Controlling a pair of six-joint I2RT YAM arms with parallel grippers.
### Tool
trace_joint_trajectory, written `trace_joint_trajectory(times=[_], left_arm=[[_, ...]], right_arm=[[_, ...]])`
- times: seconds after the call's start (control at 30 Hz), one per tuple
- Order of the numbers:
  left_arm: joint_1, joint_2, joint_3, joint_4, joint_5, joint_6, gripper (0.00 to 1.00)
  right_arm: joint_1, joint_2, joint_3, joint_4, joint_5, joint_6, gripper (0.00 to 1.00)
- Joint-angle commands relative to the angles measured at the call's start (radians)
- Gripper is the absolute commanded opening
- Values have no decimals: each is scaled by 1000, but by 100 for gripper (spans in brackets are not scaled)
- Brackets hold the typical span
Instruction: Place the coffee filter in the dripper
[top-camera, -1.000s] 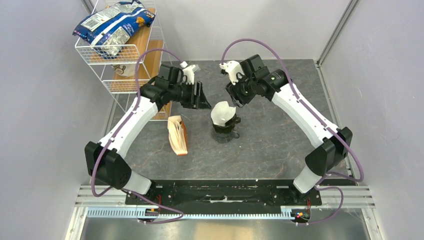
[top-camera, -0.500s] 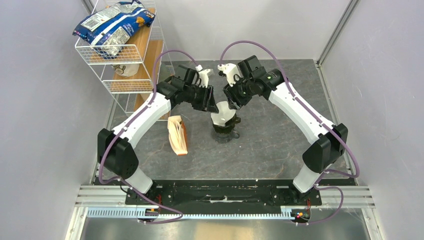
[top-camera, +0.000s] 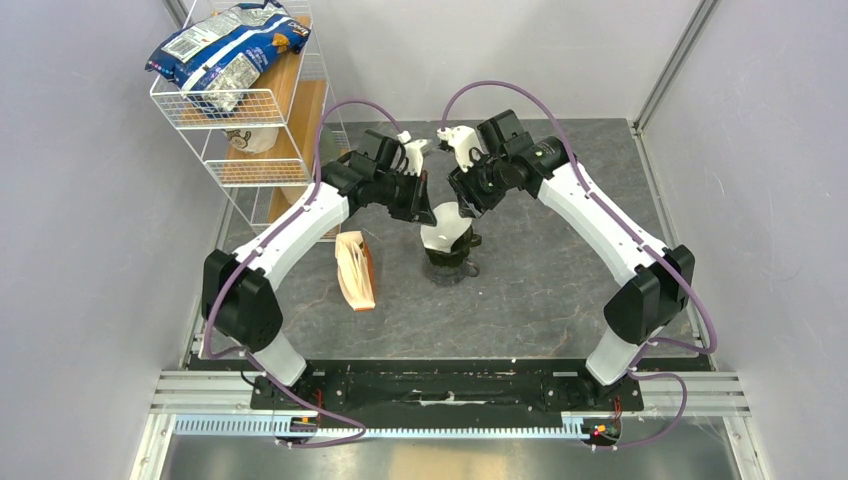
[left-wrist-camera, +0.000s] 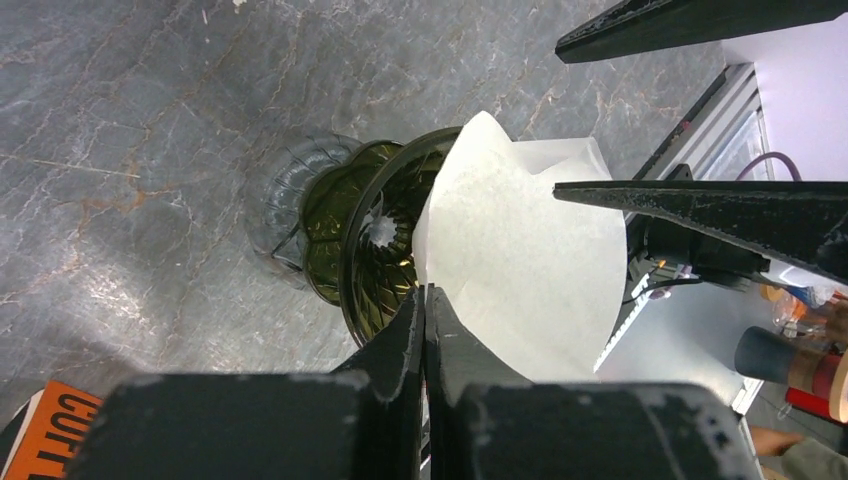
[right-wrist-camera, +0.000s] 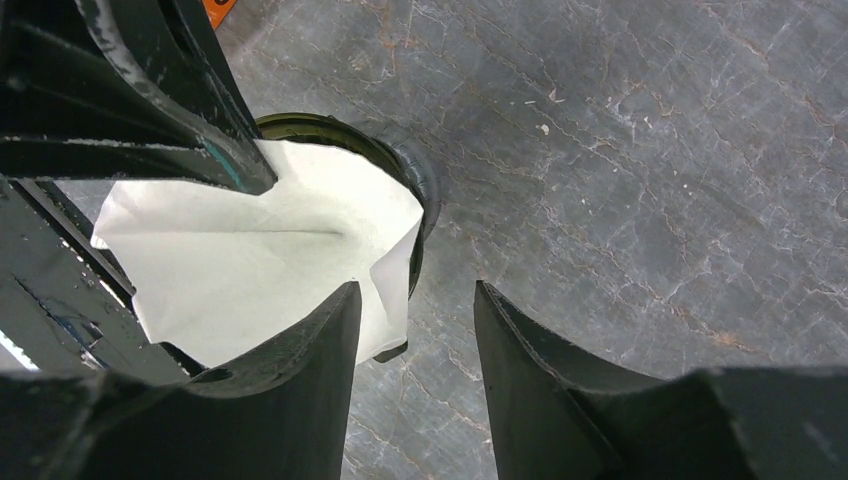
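Left wrist: left gripper (left-wrist-camera: 425, 300) pinched shut on filter (left-wrist-camera: 520, 260) edge; filter half in dripper (left-wrist-camera: 375, 265), tilted, far side standing above rim. Right wrist: right gripper (right-wrist-camera: 415, 300) half open, empty, straddling filter edge. Risks: paper creasing or tearing under pull; springing out on release; dripper tipping if nudged.

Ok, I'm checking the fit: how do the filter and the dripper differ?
The filter is white opaque paper; the dripper is dark green see-through plastic. The filter leans sideways and sticks up past the rim, while the dripper sits upright on a glass cup. The filter is creased and part-flattened; the dripper's rim is round. Both are cone-shaped.
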Motion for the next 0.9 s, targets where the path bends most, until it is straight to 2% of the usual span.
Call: trace_joint_trajectory(times=[0.0,0.23,0.37,0.5,0.67,0.73,0.87], left_arm=[[-4,-44,50,31,-20,22,2],[-4,-111,27,44,-23,50,2],[-5,-141,11,55,-23,77,2],[-7,-165,-8,60,-12,99,2],[-12,-201,-42,82,-13,128,2],[-15,-214,-54,92,-16,139,2],[-16,-237,-62,104,-30,152,2]], right_arm=[[-6,3,35,6,-33,2,54],[-19,-3,59,-15,-110,38,57],[-22,5,72,-19,-110,69,54],[-32,2,87,-16,-133,110,46],[-48,-6,96,-16,-177,149,30],[-53,-13,95,-14,-191,156,28],[-54,-27,91,-13,-217,156,13]])
